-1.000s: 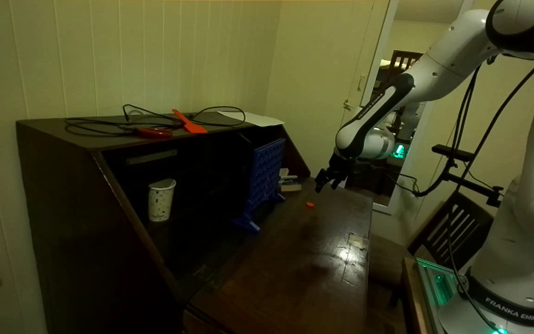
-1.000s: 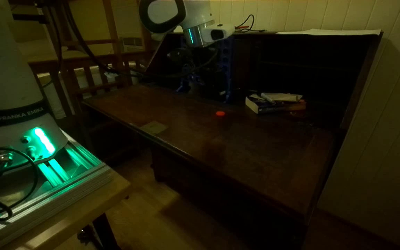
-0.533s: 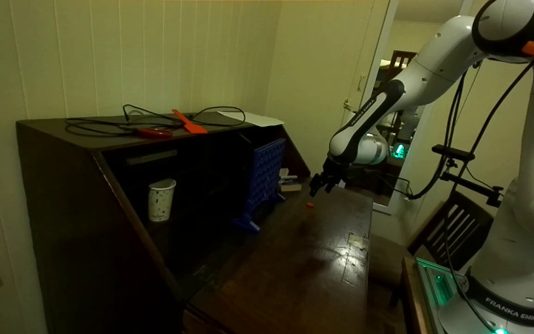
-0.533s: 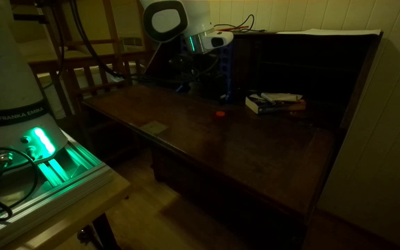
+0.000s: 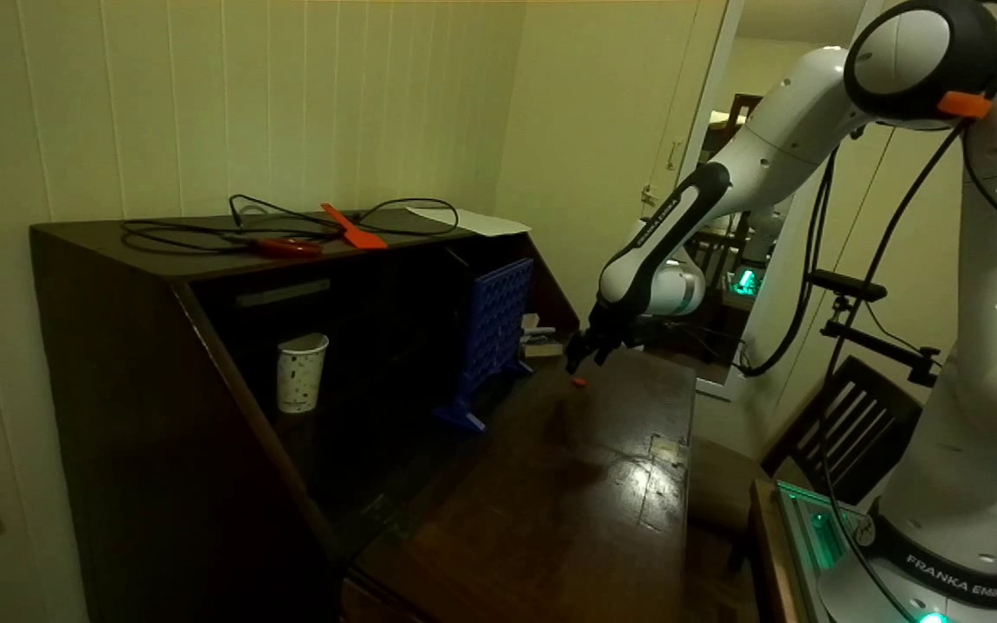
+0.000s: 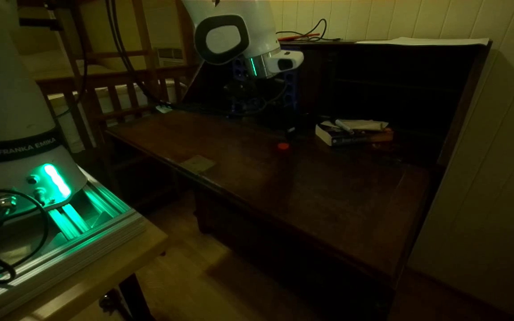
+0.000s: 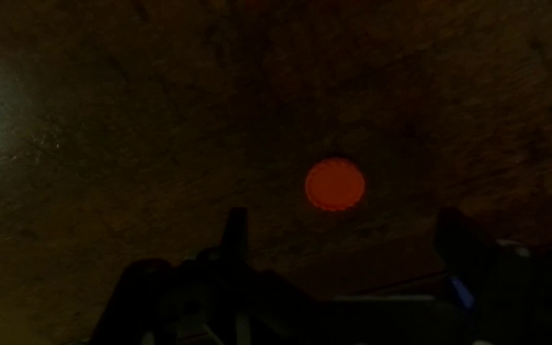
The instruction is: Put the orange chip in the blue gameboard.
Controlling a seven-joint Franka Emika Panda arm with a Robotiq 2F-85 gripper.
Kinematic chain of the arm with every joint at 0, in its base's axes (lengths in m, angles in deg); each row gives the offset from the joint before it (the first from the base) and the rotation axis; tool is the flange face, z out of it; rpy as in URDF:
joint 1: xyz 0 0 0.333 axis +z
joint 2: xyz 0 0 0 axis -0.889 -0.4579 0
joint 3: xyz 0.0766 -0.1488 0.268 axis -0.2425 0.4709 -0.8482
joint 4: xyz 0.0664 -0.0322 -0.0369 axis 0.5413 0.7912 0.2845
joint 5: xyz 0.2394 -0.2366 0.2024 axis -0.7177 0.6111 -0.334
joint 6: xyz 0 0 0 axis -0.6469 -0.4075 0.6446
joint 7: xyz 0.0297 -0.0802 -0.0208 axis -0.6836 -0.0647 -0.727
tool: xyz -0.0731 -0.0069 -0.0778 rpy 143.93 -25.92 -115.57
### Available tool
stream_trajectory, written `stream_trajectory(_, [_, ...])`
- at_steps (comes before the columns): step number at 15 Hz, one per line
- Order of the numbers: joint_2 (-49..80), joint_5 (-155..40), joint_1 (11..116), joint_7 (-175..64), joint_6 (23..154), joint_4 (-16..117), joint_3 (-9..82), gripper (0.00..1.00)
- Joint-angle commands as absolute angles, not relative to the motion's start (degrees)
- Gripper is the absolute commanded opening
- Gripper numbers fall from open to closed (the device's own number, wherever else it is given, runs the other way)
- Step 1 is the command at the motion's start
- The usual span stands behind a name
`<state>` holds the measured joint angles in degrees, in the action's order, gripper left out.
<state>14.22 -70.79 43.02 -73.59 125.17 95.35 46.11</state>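
The orange chip lies flat on the dark desktop, also visible in both exterior views. In the wrist view my gripper is open, fingers wide apart, nothing between them; the chip appears just beyond the fingertips. From an exterior view, the gripper hangs low, just above the chip. Upright at the cabinet's opening stands the blue gameboard; the arm partly covers the gameboard in an exterior view. A small blue piece at the wrist view's lower right may belong to it.
Books and papers lie beside the gameboard on the desk. A white speckled cup stands inside the cabinet. Cables and an orange-red spatula-like tool rest on the cabinet top. A chair is near the robot base.
The gripper has moved down and toward the gameboard side, coming closer to the chip. It has stayed open. The chip and gameboard have not moved.
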Motion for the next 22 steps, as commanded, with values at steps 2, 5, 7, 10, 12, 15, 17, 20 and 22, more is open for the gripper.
stream_trajectory(2, [10.7, -72.4, 39.7, -75.4, 126.2, 92.2, 43.2, 1.00])
stream_trajectory(5, [9.6, -72.2, 37.8, -75.7, 126.0, 91.3, 41.6, 1.00])
stream_trajectory(7, [9.0, -72.0, 36.7, -75.9, 125.8, 90.8, 40.7, 0.92])
stream_trajectory(10, [8.5, -71.7, 35.3, -76.2, 125.8, 90.4, 39.6, 0.59])
stream_trajectory(12, [8.3, -71.6, 34.6, -76.4, 125.8, 90.2, 39.1, 0.58])
stream_trajectory(15, [8.3, -71.5, 33.6, -76.7, 125.8, 90.1, 38.3, 0.48])
stream_trajectory(17, [8.4, -71.4, 33.1, -76.8, 125.6, 89.9, 37.8, 0.30])
stream_trajectory(20, [8.3, -71.2, 32.8, -76.8, 125.4, 89.7, 37.3, 0.19])
stream_trajectory(22, [8.4, -70.3, 32.7, -76.0, 125.5, 89.8, 37.4, 0.28])
